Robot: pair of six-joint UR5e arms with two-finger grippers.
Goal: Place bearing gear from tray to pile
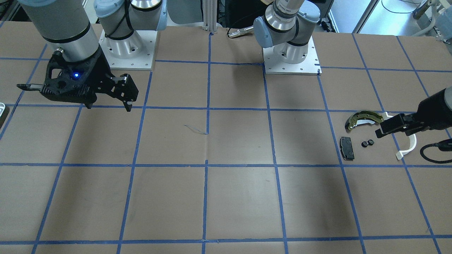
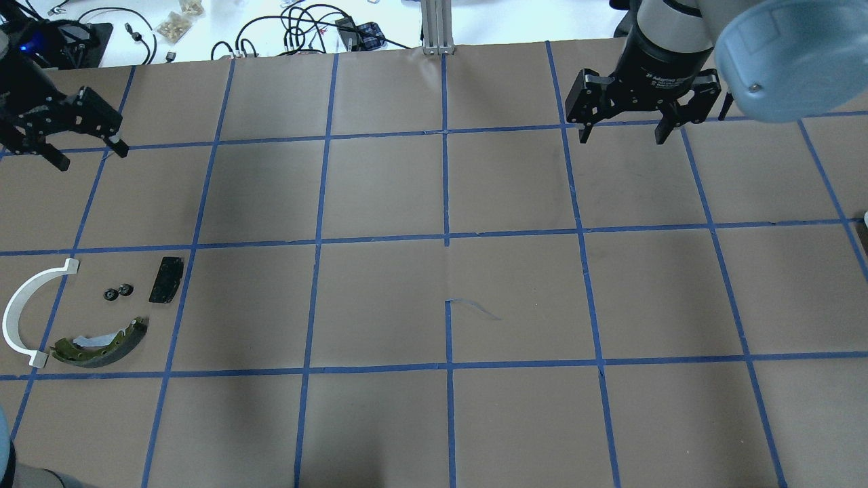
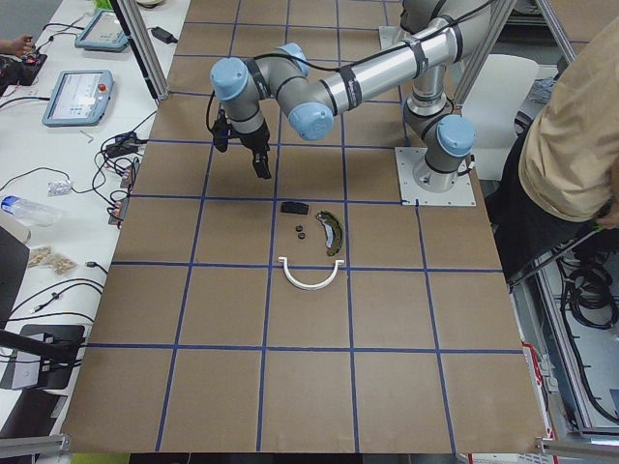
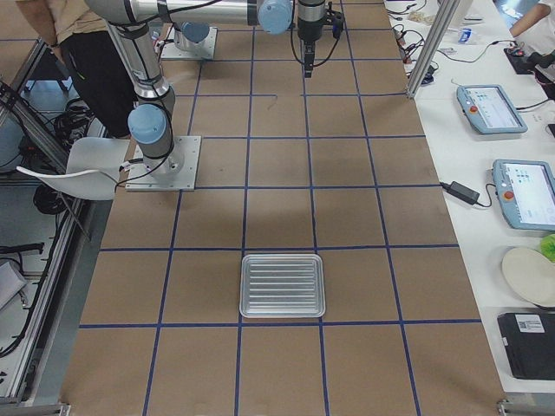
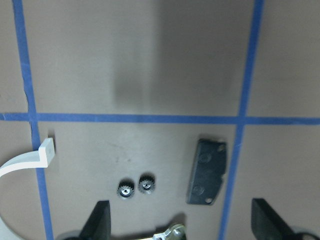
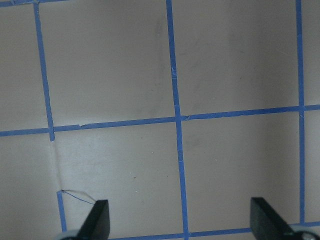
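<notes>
Two small black bearing gears [image 2: 117, 292] lie side by side on the table in the pile, between the white curved strip [image 2: 19, 313], the black pad [image 2: 167, 278] and the olive-gold brake shoe [image 2: 102, 342]. They also show in the left wrist view [image 5: 135, 186] and the front view [image 1: 367, 143]. My left gripper [image 2: 90, 154] is open and empty, raised above the table just beyond the pile. My right gripper [image 2: 622, 137] is open and empty, high over the far right of the table. The tray [image 4: 282, 284] lies flat on the robot's right side; I see nothing in it.
Brown paper with a blue tape grid covers the table [image 2: 447, 298]. The two arm bases [image 1: 291, 56] stand at the robot's edge. Cables and tablets lie on the white bench [image 2: 271, 27] beyond the far edge. A person [image 3: 580, 145] stands by the robot.
</notes>
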